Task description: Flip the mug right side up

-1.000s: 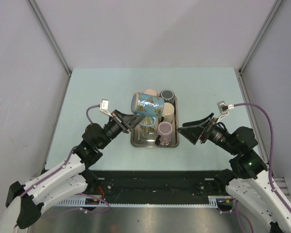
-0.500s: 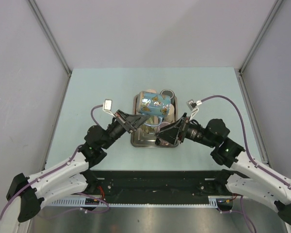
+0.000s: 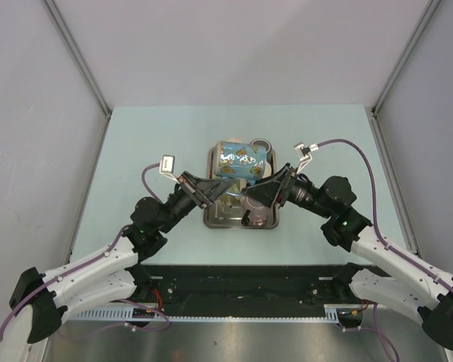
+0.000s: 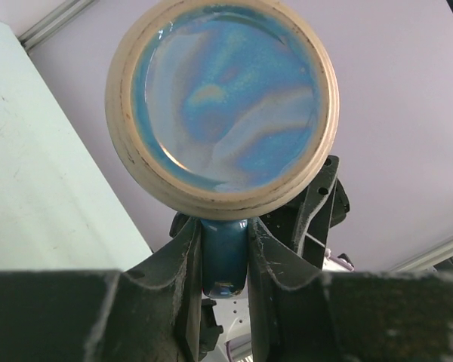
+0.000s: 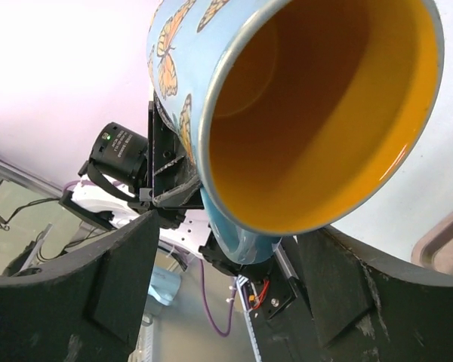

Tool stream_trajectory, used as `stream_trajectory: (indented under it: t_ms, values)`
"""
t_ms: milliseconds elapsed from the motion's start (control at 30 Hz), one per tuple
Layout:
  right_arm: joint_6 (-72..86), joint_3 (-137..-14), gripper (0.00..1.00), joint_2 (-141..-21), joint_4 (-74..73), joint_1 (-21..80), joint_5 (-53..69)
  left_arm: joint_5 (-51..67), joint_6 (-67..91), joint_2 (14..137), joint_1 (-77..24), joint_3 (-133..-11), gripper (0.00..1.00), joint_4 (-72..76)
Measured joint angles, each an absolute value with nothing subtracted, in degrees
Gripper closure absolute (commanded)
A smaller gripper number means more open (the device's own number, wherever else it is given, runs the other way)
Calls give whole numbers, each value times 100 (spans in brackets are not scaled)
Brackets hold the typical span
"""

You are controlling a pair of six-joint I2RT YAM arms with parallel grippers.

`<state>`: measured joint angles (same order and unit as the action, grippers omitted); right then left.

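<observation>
Blue with orange butterflies, the mug (image 3: 241, 158) hangs on its side above the tray (image 3: 210, 220) on the worktop (image 3: 151, 136). The left end effector (image 4: 225, 234) is clenched on its handle (image 4: 224, 268). The right end effector (image 5: 230, 249) is spread wide, the mug's yellow mouth facing it.

A shiny metal tray (image 3: 217, 216) sits in the middle of a pale green table (image 3: 136, 143). A dark round cup (image 3: 261, 143) stands at the tray's far right corner. A pink cup (image 3: 260, 216) is at the near right corner, partly hidden. Plain grey walls (image 3: 211, 53) stand around the table.
</observation>
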<state>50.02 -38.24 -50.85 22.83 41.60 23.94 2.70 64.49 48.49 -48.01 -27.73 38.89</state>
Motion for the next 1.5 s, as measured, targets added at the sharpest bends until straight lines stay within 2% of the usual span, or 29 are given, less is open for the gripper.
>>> stream_trajectory:
  t_ms: [333,533,1000,1100,1133,1300,1367,1400,1500]
  values:
    - [5234,-3824,31,-5524,2799,4147,2821,366,6458,5033,-4823,-2775,100,4257]
    - [5290,-3828,41,-5590,2849,4101,2947,478,6460,5142,-4829,-2777,100,4453]
    - [5502,-3839,53,-5704,3286,4101,3055,620,6512,5293,-4993,-2799,100,4834]
    - [5533,-3861,60,-5706,3312,4101,3083,617,6510,5293,-4998,-2799,100,4862]
    - [5533,-3872,66,-5706,3319,4101,3089,613,6510,5293,-4998,-2799,100,4866]
    - [5603,-3905,81,-5688,3330,4112,3133,593,6488,5271,-4998,-2797,100,4858]
    - [5640,-3909,96,-5660,3321,4119,3144,607,6462,5251,-5013,-2797,100,4864]
    - [5638,-3909,100,-5642,3304,4130,3148,611,6451,5236,-5019,-2797,100,4856]
    - [5625,-3918,100,-5603,3227,4145,3159,615,6440,5186,-5048,-2797,100,4786]
